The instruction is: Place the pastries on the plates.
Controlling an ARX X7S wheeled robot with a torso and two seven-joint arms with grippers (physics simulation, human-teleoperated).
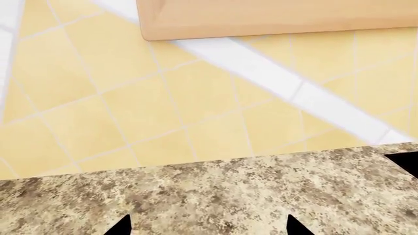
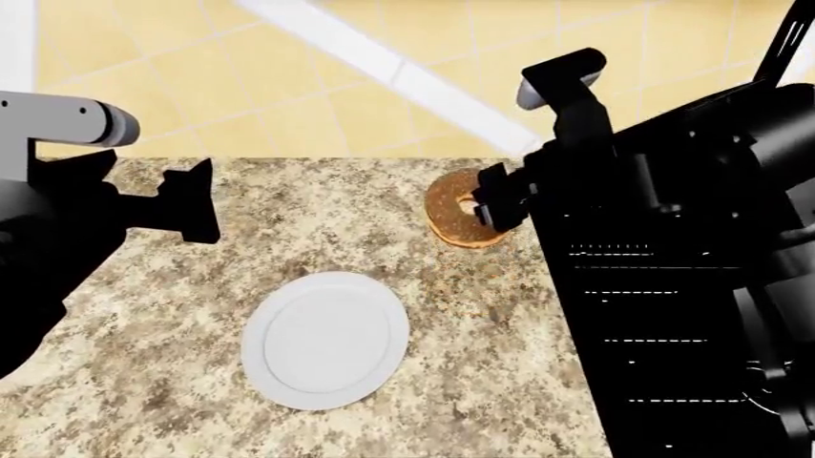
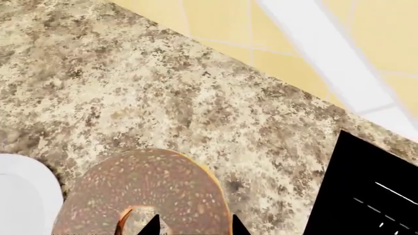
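A large golden-brown doughnut [image 2: 459, 212] with a speckled chocolate top hangs tilted just above the granite counter, near its far edge. My right gripper [image 2: 491, 198] is shut on its ring. In the right wrist view one fingertip sits in the hole of the doughnut [image 3: 144, 191] and the other outside its rim, with the right gripper [image 3: 195, 226] across the ring. A plain white plate [image 2: 324, 339] lies flat on the counter, nearer to me and left of the doughnut; its edge [image 3: 19, 196] shows in the right wrist view. My left gripper [image 2: 191, 200] hovers open at the left, and nothing is between the fingertips of the left gripper [image 1: 207, 227].
A black flat panel [image 3: 369, 193] with white marks lies at the counter's right, close to the doughnut. Beyond the counter's far edge [image 1: 216, 164] is a yellow tiled wall. A light wooden slab [image 1: 274, 17] shows past the edge.
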